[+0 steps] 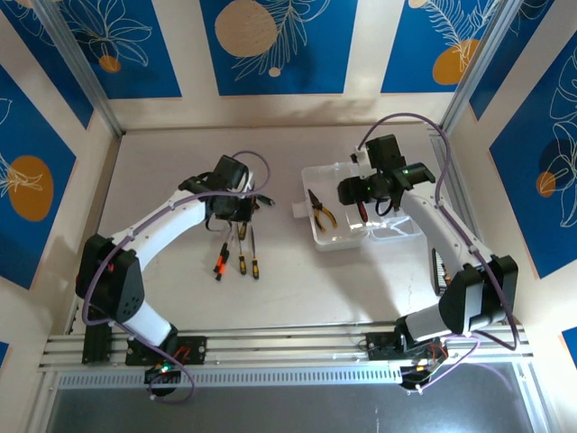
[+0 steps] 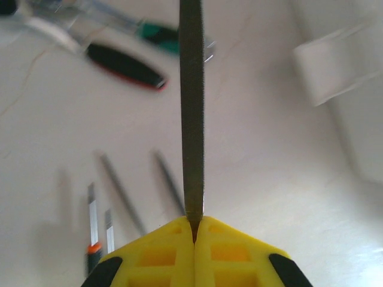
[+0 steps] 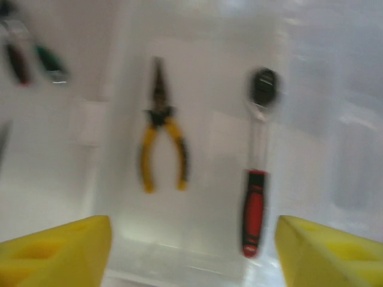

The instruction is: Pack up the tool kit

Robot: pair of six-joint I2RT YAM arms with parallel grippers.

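Nearest to the camera stand the two arm bases, and from them the left arm [image 1: 153, 225] and the right arm [image 1: 455, 248] reach forward over the pale counter [image 1: 297, 289]. On the right half of the counter lies the clear case [image 1: 347, 236], open on top, with its white handle [image 1: 296, 210] turned to the left. The right claw [image 1: 358, 192] hangs over the case with its yellow fingers [image 3: 60, 251] wide apart and nothing between them. The left claw [image 1: 236, 209] is over the middle-left of the counter, closed tight on a thin dark metal blade [image 2: 191, 107] with a finely toothed edge (it looks like a file, but I cannot say for sure). Inside the case two tools lie side by side without touching: the wrench [image 3: 254, 203] with a red and black grip on the right, and the yellow-handled pliers [image 3: 161, 137] on the left. Four screwdrivers [image 1: 241, 260] lie close together on the counter, outside the case, just on the near side of the left claw.
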